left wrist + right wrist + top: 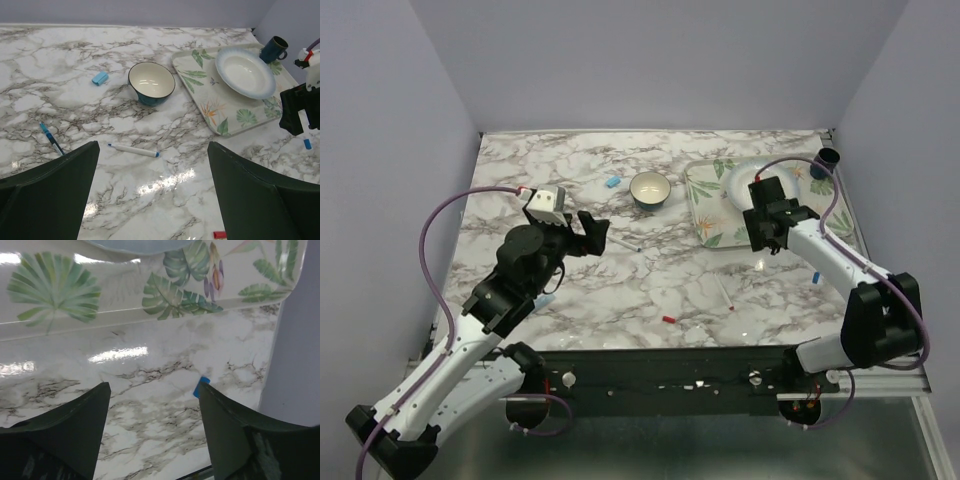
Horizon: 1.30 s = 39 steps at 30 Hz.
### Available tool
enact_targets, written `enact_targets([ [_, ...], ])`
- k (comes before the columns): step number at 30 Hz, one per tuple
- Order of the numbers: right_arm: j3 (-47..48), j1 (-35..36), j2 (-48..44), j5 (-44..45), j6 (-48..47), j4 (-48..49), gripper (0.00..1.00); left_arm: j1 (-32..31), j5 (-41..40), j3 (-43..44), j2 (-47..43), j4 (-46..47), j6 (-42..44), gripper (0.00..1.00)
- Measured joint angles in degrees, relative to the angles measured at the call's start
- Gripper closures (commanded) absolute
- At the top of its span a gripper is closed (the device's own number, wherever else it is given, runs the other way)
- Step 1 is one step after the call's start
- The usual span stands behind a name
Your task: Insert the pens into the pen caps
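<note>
A white pen (133, 150) with blue ends lies on the marble just beyond my left gripper (152, 148), which hangs open above the table; the same pen (623, 242) and gripper (590, 232) show from above. A blue-barrelled pen (51, 140) lies further left. A light blue cap (100, 78) sits by the bowl, and a red cap (219, 234) lies near my right finger. Another white pen (724, 293) and the red cap (669, 319) lie mid-table. My right gripper (155, 386) is open and empty over bare marble. A blue cap (201, 386) peeks out beside its right fingertip.
A dark blue bowl (151, 82) stands at centre back. The leaf-patterned tray (200, 95) holds a white plate (245, 72), and a dark blue cup (276, 48) stands at the far right corner. The tray's near rim (100, 315) lies just ahead of my right gripper. The blue cap (817, 277) lies near the right arm.
</note>
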Motion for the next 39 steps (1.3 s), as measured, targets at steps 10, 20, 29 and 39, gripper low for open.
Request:
enact_targets([
  [10, -0.2, -16.8, 5.6, -5.2, 2.0, -1.8, 0.42, -0.9, 0.0, 0.0, 0.7, -0.4, 0.0, 0.01],
  [20, -2.4, -22.8, 9.9, -9.1, 1.6, 1.6, 0.52, -1.9, -0.1, 0.0, 0.6, -0.3, 0.1, 0.01],
  [29, -3.0, -28.6, 9.5, -16.1, 1.6, 3.0, 0.58, -1.9, -0.6, 0.0, 1.8, 0.0, 0.5, 0.01],
  [39, -2.6, -32.9, 12.1, -21.9, 1.7, 3.2, 0.51, -1.9, -0.6, -0.4, 4.0, 0.4, 0.5, 0.01],
])
